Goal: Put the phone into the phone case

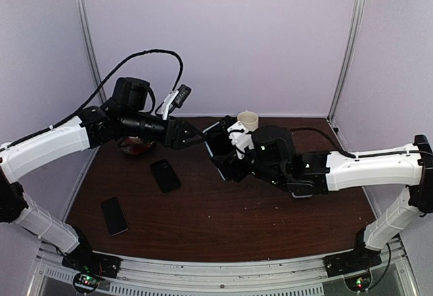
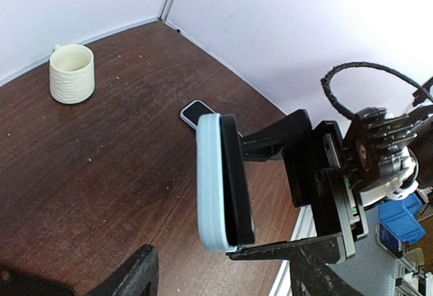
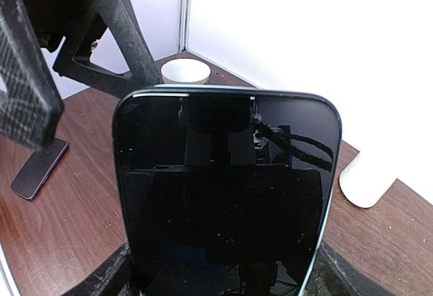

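There are two arms and two claws. The right claw (image 2: 235, 194) is clamped on one phone (image 3: 226, 201), with one finger at each long side of it. The phone is up in the air over the middle of the brown surface (image 1: 270, 222). Its screen is black.

There is one phone case (image 2: 208, 181). It is light blue. It sits flat against the back of the phone, and its blue rim shows around the screen. From the side, the black edge of the phone sticks out of the case. I cannot tell if the phone is pushed all the way in.

The left claw (image 1: 196, 136) is spread apart and has nothing in it. It hangs in the air close to the phone but does not touch it.

Three more dark phones lie flat on the surface. One (image 1: 165, 174) is near the middle, toward the left. One (image 1: 114, 215) is nearer the front left. One (image 2: 196, 112) is under the right arm. That makes four phones.

There is one pale cup (image 2: 72, 73). It stands upright near the back wall. One brown round thing (image 1: 135, 149) sits under the left arm.
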`<state>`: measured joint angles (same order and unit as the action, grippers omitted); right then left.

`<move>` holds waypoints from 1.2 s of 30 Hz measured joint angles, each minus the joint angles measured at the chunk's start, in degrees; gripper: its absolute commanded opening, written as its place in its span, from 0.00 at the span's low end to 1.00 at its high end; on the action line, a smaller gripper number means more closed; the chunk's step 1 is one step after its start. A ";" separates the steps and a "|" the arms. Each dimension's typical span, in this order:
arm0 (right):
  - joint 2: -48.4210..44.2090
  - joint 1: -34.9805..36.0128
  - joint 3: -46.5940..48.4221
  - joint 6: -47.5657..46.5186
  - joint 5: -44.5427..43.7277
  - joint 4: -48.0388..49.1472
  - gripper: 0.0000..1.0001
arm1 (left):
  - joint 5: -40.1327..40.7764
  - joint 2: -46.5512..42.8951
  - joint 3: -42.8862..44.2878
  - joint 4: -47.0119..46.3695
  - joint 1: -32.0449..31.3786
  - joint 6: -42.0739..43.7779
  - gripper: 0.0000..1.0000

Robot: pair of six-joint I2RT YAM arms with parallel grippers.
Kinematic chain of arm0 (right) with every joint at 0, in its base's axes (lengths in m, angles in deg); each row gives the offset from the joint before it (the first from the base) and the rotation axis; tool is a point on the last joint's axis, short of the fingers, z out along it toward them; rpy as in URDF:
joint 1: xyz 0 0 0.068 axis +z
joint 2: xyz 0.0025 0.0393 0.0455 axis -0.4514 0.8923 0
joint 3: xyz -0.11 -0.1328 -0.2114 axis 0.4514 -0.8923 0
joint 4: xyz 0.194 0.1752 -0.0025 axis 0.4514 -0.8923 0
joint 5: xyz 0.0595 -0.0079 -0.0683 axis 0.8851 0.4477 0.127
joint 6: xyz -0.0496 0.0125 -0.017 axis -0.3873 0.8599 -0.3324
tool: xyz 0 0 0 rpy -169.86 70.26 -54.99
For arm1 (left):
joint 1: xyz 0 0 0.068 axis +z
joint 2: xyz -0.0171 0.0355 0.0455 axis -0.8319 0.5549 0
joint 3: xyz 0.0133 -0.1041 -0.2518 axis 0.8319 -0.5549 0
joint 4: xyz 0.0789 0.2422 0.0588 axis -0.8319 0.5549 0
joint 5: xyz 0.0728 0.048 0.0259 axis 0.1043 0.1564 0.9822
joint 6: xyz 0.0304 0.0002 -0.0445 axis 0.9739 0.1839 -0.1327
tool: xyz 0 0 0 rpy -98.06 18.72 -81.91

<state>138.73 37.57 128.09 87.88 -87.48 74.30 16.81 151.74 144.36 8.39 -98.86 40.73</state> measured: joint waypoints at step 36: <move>1.90 0.50 1.18 -4.37 2.43 -0.55 1.00 | 1.68 4.39 0.92 1.75 -2.82 5.35 0.00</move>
<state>140.63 38.07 129.27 83.51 -85.05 73.75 18.50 156.14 145.28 10.14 -101.68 46.08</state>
